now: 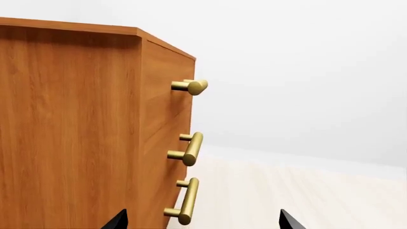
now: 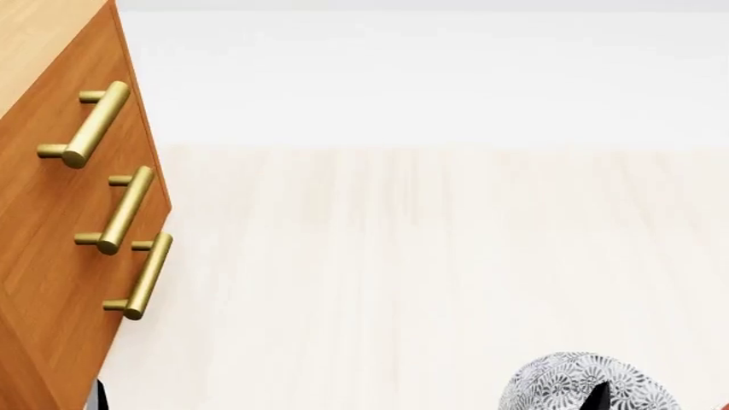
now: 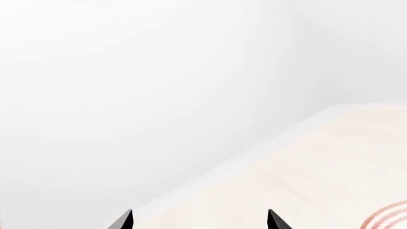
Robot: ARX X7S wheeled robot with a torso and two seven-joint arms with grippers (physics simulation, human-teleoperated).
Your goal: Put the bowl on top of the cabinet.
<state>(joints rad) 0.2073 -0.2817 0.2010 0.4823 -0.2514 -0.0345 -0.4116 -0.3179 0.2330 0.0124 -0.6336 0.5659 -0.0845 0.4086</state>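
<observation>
The bowl [image 2: 569, 383], white with a dense grey-black floral pattern, shows at the bottom right edge of the head view on the pale wood surface. A dark fingertip [image 2: 593, 396] shows in front of it. The orange-brown cabinet [image 2: 46, 282] stands at the left with three brass bar handles [image 2: 123, 209]. In the left wrist view the cabinet [image 1: 70, 133] fills the left side, its top edge visible. My left gripper [image 1: 205, 222] is open and holds nothing. My right gripper [image 3: 199, 220] is also open with nothing between its tips. The bowl is out of both wrist views.
Red concentric rings of a plate [image 3: 389, 217] show at the corner of the right wrist view. The pale wood surface [image 2: 433, 256] stretches from the cabinet to a white wall [image 2: 433, 77]. A dark part [image 2: 101, 395] shows beside the cabinet's foot.
</observation>
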